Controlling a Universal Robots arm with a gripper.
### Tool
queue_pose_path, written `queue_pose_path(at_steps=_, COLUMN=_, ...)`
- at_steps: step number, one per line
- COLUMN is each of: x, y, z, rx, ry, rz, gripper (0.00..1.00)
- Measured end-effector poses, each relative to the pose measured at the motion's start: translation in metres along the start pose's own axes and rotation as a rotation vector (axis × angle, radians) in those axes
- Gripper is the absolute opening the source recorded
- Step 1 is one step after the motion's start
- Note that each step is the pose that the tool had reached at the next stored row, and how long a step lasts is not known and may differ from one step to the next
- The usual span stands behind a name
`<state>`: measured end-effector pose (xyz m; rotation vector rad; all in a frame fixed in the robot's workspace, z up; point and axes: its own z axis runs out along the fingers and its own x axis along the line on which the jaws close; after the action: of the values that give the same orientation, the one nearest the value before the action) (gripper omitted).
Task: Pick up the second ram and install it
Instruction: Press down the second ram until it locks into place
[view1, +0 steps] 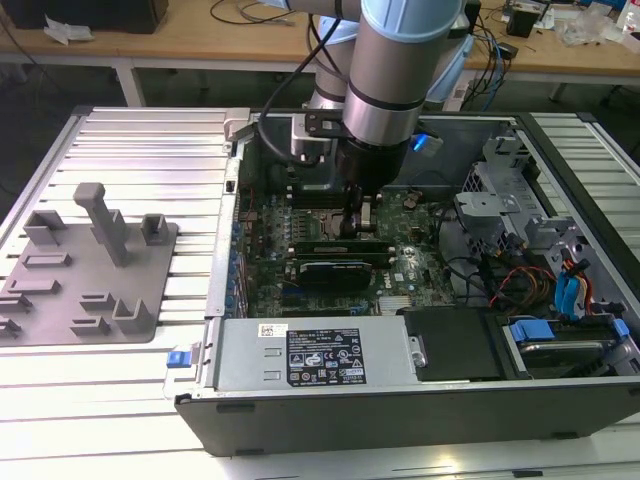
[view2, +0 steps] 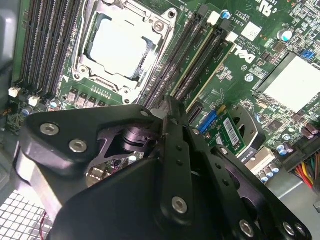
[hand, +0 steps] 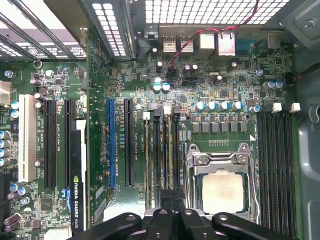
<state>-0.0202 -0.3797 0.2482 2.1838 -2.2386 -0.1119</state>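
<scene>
My gripper (view1: 355, 222) reaches down into the open computer case (view1: 560, 190), onto the long black memory slots (hand: 165, 150) beside the processor socket (hand: 222, 187). Its fingers (hand: 162, 217) stand together, shut, with the tips low over the slots (view2: 172, 65). A slim pale-edged stick (view2: 202, 65) stands seated in one slot and runs straight in under the fingertips. It looks like the second ram, but the gripper body hides where the tips meet it. I cannot tell whether they touch or pinch it.
A black expansion card (view1: 335, 268) lies just in front of the gripper in the exterior view. The power supply (view1: 310, 355) and drive cages (view1: 510, 215) crowd the case. A grey fixture plate (view1: 85, 265) sits on the slatted table at the exterior view's left.
</scene>
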Motion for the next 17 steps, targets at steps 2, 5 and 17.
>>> queue_pose_path(at_steps=2, x=0.0, y=-0.0002, z=0.0, rx=0.0, ry=0.0, rz=0.0, gripper=0.08)
queue_pose_path(at_steps=5, x=0.0, y=-0.0004, z=0.0, rx=0.0, ry=0.0, rz=0.0, gripper=0.08)
queue_pose_path(at_steps=17, x=-0.0009, y=-0.0362, z=-0.0021, rx=0.0, ry=0.0, rz=0.0, gripper=0.08)
